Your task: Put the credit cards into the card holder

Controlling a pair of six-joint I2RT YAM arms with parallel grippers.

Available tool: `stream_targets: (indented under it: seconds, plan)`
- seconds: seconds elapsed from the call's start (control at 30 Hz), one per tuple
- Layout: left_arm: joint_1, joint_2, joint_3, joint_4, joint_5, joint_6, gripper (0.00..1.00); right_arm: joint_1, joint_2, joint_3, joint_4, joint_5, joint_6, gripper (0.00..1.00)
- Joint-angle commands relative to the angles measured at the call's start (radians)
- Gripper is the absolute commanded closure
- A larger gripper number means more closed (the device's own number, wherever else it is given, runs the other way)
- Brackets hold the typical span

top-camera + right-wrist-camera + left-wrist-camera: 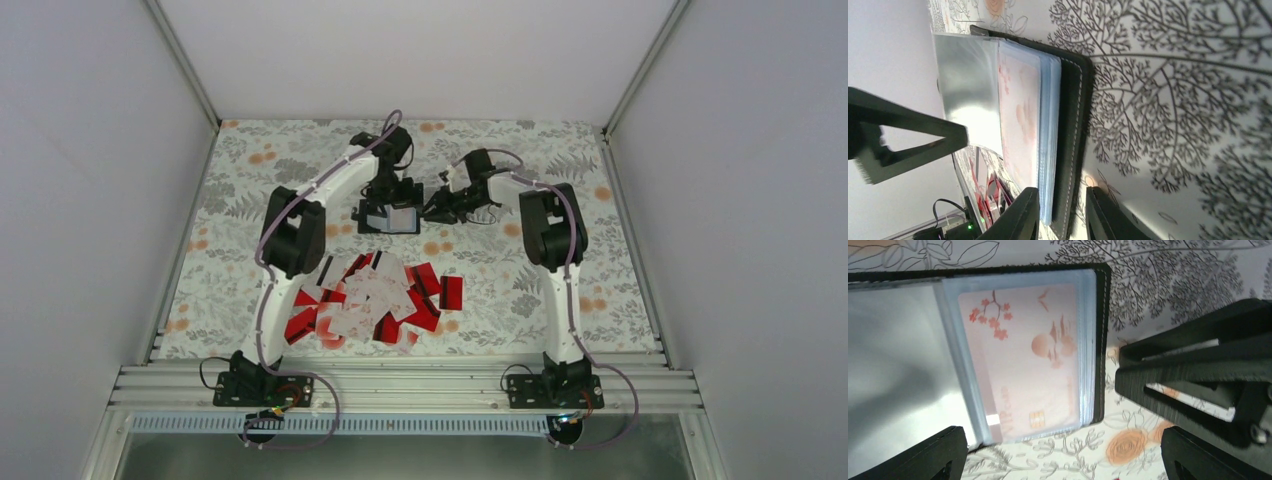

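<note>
The card holder (392, 222) lies open at the back of the table, black cover (1100, 340) round clear sleeves. A pale pink credit card (1023, 355) with red blossoms sits inside the top sleeve. My left gripper (1063, 462) hovers just above the holder, open wide, nothing between its fingers. From the right, my right gripper (1063, 220) is opening at the holder's edge (1075, 125), sleeves and cover between its fingers (1193, 370). The other credit cards (370, 300), red and white, lie in a loose heap nearer the arm bases.
The table carries a floral cloth (520, 290) with grey leaves and orange roses. White walls (100, 200) close it in on both sides and at the back. An aluminium rail (400, 385) runs along the near edge. Purple cables (262, 300) follow both arms.
</note>
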Motion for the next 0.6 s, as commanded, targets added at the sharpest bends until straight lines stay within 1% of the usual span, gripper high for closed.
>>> stream_targets:
  seconds: [0.0, 0.07, 0.1, 0.13, 0.23, 0.4, 0.57]
  plan:
    - [-0.007, -0.097, -0.035, -0.051, -0.057, 0.090, 0.03, -0.006, -0.078, -0.040, -0.027, 0.011, 0.004, 0.75]
    - [-0.006, -0.120, -0.067, -0.035, -0.067, 0.122, 0.04, -0.004, -0.101, -0.061, -0.013, -0.014, 0.017, 0.74]
    - [-0.006, -0.134, -0.087, -0.017, -0.070, 0.141, 0.06, -0.003, -0.109, -0.064, -0.013, -0.021, 0.020, 0.73]
    - [-0.004, -0.145, -0.109, 0.002, -0.075, 0.157, 0.11, -0.001, -0.113, -0.065, -0.015, -0.027, 0.021, 0.72]
    - [0.011, -0.160, -0.153, 0.037, -0.089, 0.197, 0.31, 0.005, -0.125, -0.069, 0.001, -0.057, 0.036, 0.71]
    - [0.026, -0.175, -0.227, 0.113, -0.052, 0.249, 0.51, 0.026, -0.113, -0.066, 0.055, -0.129, 0.086, 0.69]
    - [0.034, -0.158, -0.267, 0.161, -0.057, 0.274, 0.70, 0.035, -0.082, -0.036, 0.060, -0.127, 0.108, 0.69]
